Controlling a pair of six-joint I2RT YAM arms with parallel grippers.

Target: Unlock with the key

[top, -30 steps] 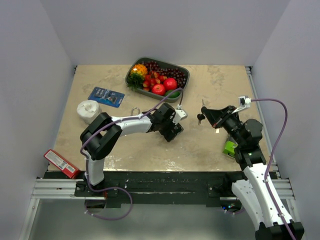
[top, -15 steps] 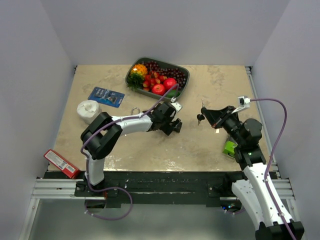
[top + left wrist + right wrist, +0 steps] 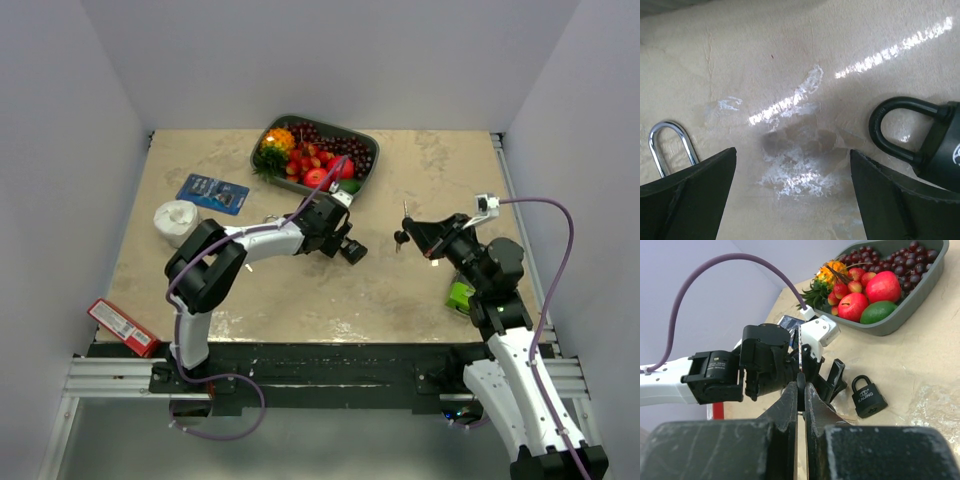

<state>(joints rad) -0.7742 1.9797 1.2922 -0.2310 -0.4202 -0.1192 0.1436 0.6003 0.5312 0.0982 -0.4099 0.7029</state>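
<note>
Near the middle of the table point(image 3: 300, 290), the left gripper point(image 3: 792, 157) hung low over the bare surface. Its jaws were spread wide with nothing between them. The black padlock point(image 3: 869, 396) lay flat on the table just to the right of that gripper, with its shackle closed. From the left wrist camera it could not be told whether the right-hand finger touched the lock. A silver padlock point(image 3: 655, 152) lay to the left of the gripper, only its shiny shackle showing past the other finger.

Farther right, the right gripper point(image 3: 800, 390) was raised above the table with its fingers pinched tight on the key point(image 3: 800, 352). The key stuck out past the fingertips toward the far side, seen edge-on from the wrist. A stretch of bare table lay between the key and the black padlock.

At the far side sat a grey tray point(image 3: 912, 302) filled with fruit point(image 3: 884, 286). A blue packet point(image 3: 212, 193) and a white roll point(image 3: 178, 220) lay toward the left. A red packet point(image 3: 122, 326) sat at the near left corner, and a green object point(image 3: 460, 296) lay beside the right arm.
</note>
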